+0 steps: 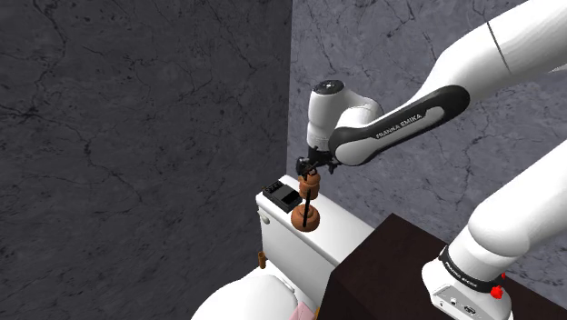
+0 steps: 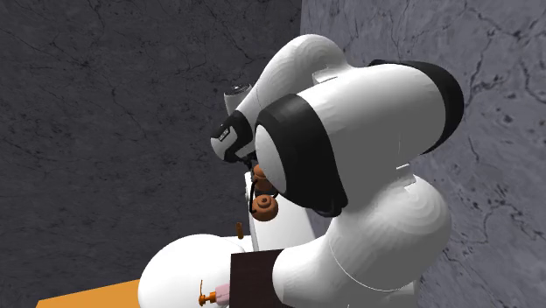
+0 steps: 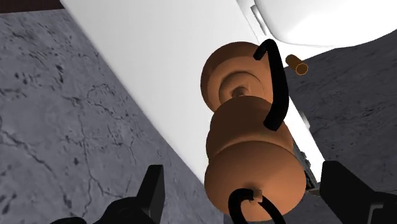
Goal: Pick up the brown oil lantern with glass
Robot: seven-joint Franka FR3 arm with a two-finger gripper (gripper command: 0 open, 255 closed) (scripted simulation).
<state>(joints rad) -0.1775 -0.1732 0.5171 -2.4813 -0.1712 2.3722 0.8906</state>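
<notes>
Standing on the white toilet tank lid (image 1: 338,229), near its edge toward the shoulder view's left, the brown lantern (image 1: 307,205) has a small black box (image 1: 280,195) just beside it. Dark marbled walls (image 1: 136,118) meet behind. The white arm (image 1: 472,73) bends down from the upper right, with the gripper (image 1: 310,169) at the lantern's top.

In the second exterior view the arm's bulky joints stand in front, and the lantern (image 2: 262,203) shows past them.

In the wrist view the fingers (image 3: 153,186) stand wide apart either side of the lantern (image 3: 253,159), neither touching it.
</notes>
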